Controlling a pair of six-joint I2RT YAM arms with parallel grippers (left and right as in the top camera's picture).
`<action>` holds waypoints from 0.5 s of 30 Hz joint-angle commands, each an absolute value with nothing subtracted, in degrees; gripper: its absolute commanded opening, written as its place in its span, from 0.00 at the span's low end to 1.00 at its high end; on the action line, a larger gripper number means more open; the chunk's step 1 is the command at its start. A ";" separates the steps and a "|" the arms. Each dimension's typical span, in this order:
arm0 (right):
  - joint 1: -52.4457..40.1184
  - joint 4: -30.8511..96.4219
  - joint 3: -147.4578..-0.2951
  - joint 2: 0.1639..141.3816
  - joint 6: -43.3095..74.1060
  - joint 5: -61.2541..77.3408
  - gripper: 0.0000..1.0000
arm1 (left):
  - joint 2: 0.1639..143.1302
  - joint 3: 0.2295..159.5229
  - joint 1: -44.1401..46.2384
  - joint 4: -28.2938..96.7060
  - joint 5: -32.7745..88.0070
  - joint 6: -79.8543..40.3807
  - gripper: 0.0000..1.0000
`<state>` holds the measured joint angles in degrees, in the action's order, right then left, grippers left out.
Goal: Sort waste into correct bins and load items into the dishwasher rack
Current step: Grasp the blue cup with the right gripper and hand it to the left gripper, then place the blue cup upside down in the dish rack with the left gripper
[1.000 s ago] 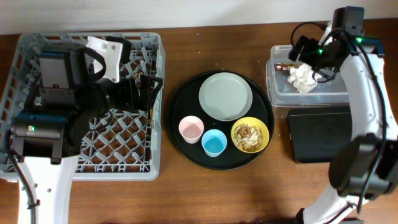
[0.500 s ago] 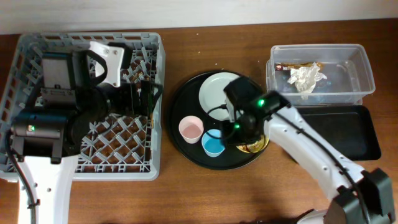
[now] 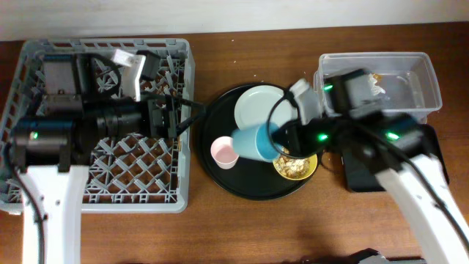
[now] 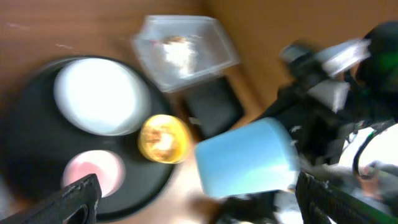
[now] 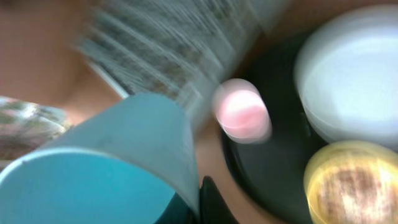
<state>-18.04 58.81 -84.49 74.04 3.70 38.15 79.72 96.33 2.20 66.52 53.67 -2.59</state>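
Observation:
My right gripper (image 3: 282, 138) is shut on the wall of the light-blue cup (image 3: 255, 141), which hangs tipped on its side above the round black tray (image 3: 220, 183). In the right wrist view the cup (image 5: 106, 162) fills the lower left, with one dark finger (image 5: 208, 202) against its outside. The pink cup (image 3: 224, 152), the pale plate (image 3: 265, 110) and the yellow bowl (image 3: 295, 167) with food scraps stand on that tray. My left gripper (image 3: 174, 117) stays open over the grey dishwasher rack (image 3: 102, 183). A white napkin (image 4: 180, 53) lies in the clear tub (image 3: 421, 81).
The shallow black rectangular tray (image 3: 359, 172) lies in front of the clear tub, mostly covered by my right arm. The left arm's body covers much of the rack. Crumbs dot the wooden table (image 3: 242, 227) near the round tray.
My right arm swung from the clear tub to the round tray, shut on the light-blue cup and lifted it onto its side. The left arm shifted slightly over the rack.

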 commanded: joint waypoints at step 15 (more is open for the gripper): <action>-17.17 34.09 -86.48 78.04 2.44 64.95 0.04 | 83.83 96.75 8.40 68.69 90.19 3.09 0.94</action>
<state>-17.34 34.50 -86.19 77.76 1.50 65.41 85.60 96.31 9.58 68.14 88.03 2.31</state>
